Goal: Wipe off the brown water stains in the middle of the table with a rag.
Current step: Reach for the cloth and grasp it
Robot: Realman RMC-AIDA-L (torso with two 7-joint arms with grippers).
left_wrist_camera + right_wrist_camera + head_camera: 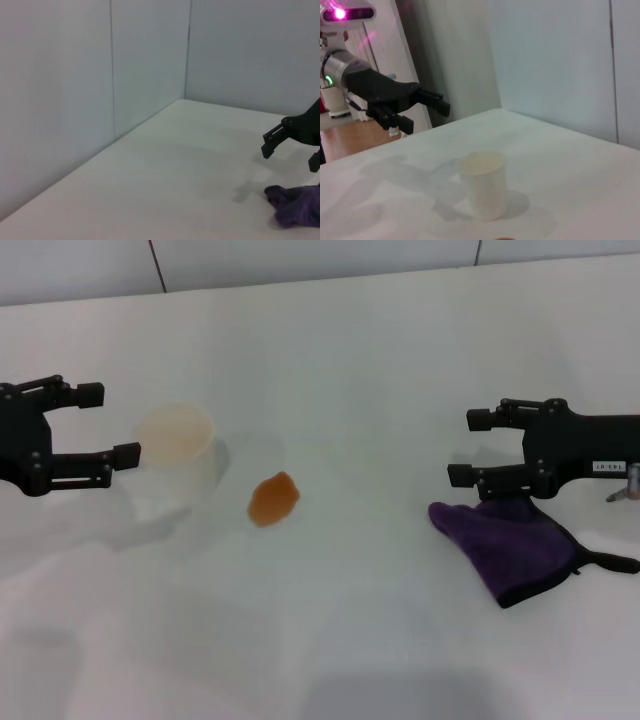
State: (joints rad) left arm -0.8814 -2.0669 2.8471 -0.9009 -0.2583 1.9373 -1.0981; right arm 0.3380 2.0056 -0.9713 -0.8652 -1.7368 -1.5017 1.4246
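Nothing wiped yet: the stain (273, 499) sits mid-frame, untouched. My right pincer (470, 448), fingers apart, hovers above the rag (510, 540) at right; left pincer (112, 424) apart, idle.

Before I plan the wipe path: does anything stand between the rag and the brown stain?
Nothing visible does. The rag lies under the open right gripper, and bare table runs from it to the brown water stains. The paper cup stands on the stain's far side, by the open left gripper.
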